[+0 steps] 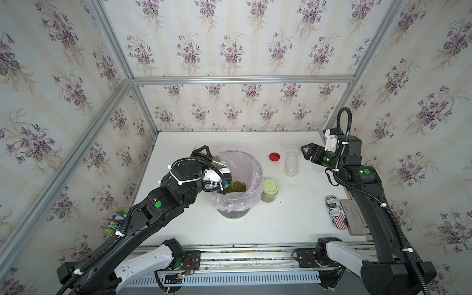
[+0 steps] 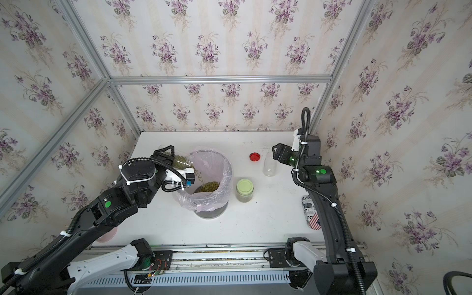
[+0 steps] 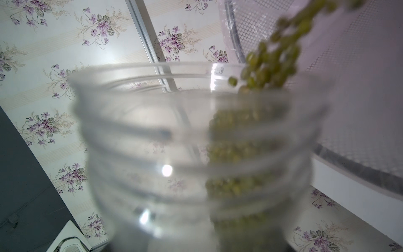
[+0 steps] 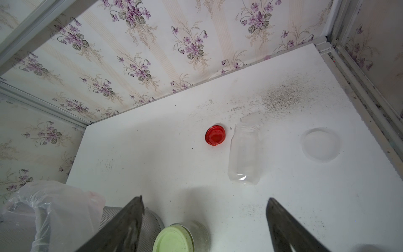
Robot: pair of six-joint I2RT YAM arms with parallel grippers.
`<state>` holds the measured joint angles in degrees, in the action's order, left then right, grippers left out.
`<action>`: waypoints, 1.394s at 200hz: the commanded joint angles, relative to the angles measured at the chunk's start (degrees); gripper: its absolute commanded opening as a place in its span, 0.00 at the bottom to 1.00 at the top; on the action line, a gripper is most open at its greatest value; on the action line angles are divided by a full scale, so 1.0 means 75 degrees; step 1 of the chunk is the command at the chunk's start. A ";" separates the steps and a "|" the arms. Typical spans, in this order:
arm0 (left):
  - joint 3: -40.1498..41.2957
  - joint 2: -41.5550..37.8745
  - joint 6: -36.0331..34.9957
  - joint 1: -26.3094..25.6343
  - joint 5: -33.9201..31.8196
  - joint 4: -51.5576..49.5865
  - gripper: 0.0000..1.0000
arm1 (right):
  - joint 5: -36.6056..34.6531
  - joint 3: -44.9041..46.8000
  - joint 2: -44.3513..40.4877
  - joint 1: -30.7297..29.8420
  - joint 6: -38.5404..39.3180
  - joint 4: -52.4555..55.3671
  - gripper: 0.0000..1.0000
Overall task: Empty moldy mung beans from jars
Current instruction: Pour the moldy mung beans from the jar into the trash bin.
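Left gripper [image 1: 209, 157] is clamped around a small clear cylindrical jar [image 1: 217, 161]. It holds the jar tipped mouth-down over the far-left rim of the large round mesh bin lined with a pink plastic bag [image 1: 258, 167], evidently so the tiny olive-green mung beans [image 3: 272, 61] stream onto the heap [image 1: 233, 187] already inside. Right gripper [image 4: 205, 199] hangs empty at the far right, jaws fairly wide, just beside an empty lidless clear jar [image 1: 291, 163] lying on its side, probably on standby. A pale-green-lidded jar [image 1: 270, 190], not yet opened, stands just right of the bin. A red round lid [image 1: 274, 156] lies left of the empty jar.
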<state>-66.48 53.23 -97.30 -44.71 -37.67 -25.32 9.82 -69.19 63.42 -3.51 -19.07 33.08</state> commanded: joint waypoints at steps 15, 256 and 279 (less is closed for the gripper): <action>-0.0091 -0.0008 -0.0311 -0.0027 -0.0069 0.0222 0.49 | -0.0056 0.0014 -0.0039 -0.0011 0.0047 -0.0130 0.85; -0.0043 -0.0009 -0.0451 -0.0081 -0.0110 0.0223 0.49 | -0.0056 0.0060 -0.0088 -0.0012 0.0047 -0.0148 0.86; -0.0043 0.0007 -0.0446 -0.0097 -0.0122 0.0232 0.49 | -0.0068 0.0067 -0.0100 -0.0006 0.0035 -0.0171 0.86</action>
<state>-66.59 53.19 -98.48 -45.32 -38.48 -25.32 9.69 -68.75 63.22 -3.51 -19.07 32.86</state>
